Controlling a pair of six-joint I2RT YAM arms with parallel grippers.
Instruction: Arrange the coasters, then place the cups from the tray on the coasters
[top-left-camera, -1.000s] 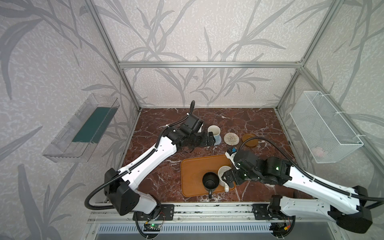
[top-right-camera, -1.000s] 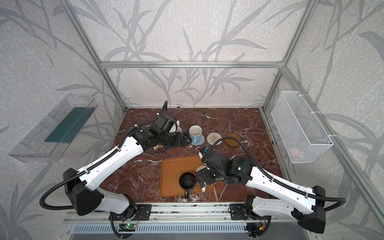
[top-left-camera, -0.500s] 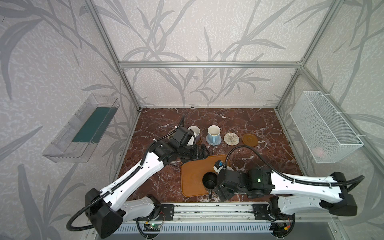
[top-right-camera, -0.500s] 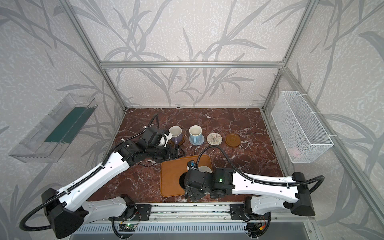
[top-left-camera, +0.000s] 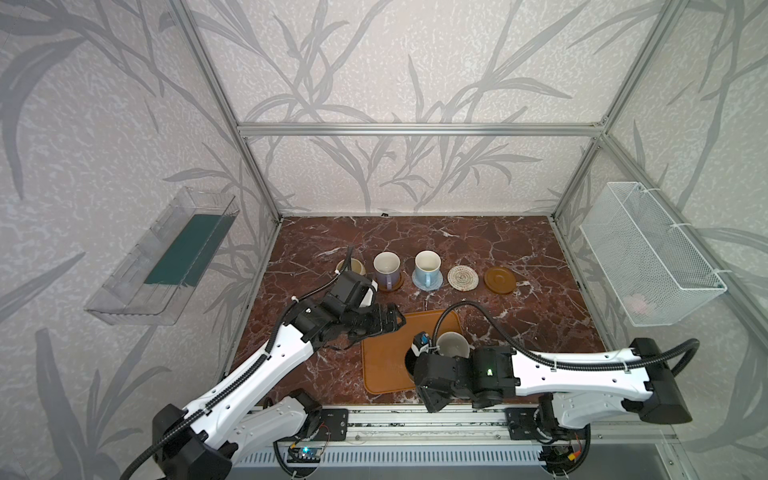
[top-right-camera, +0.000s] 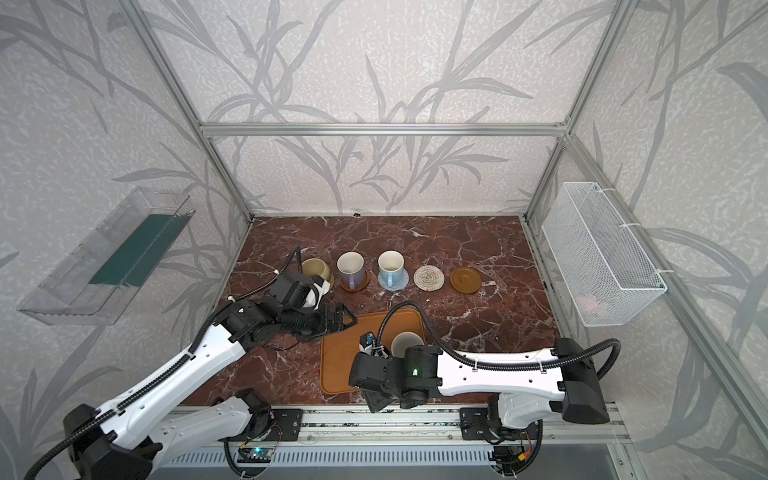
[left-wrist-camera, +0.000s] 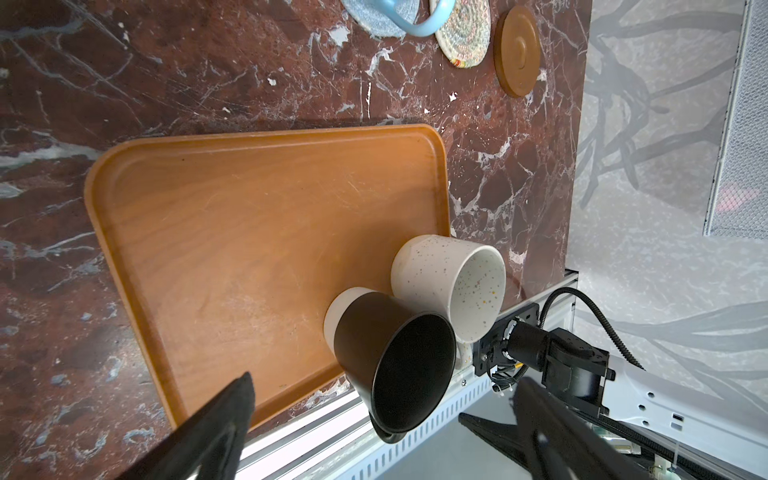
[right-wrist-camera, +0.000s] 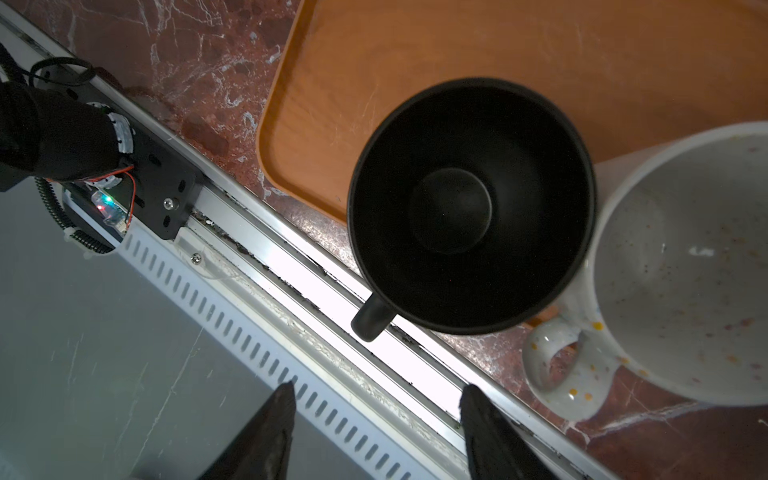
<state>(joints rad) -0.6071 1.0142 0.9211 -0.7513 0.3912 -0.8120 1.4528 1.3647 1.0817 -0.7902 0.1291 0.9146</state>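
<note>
**Item 1.** Flat orange-brown rectangular tray with rounded corners (top-left-camera: 384, 374), lying on the red-brown marbled desk (top-left-camera: 519, 257). All places below are given from this tray.

**Item 2.** Black handled mug (right-wrist-camera: 469, 203), upright on the tray at its front rim. Its handle points off the tray. It stands close against item 3.

**Item 3.** White speckled handled mug (left-wrist-camera: 449, 282), upright at the tray's front right corner.

**Item 4.** A row on the desk beyond the tray's far rim, listed left to right:
- a beige mug (top-left-camera: 351, 266), whose coaster is mostly hidden behind my left arm
- a lavender mug with white inside (top-left-camera: 387, 268), standing on a smooth brown round coaster (top-left-camera: 397, 286)
- a light blue mug with white inside (top-left-camera: 428, 266), standing on a light blue-grey woven coaster (top-left-camera: 437, 283)
- a cream woven rope coaster (top-left-camera: 462, 277), bare
- a second smooth brown round coaster (top-left-camera: 499, 280), bare

**Item 5.** My left jaws are spread wide and hold nothing. They hang over the tray's far rim, toward its left corner.

**Item 6.** My right jaws are spread apart with nothing between them. They hang above the tray's front rim. In the right wrist view the black mug's handle lies just ahead of the gap, untouched.
</note>
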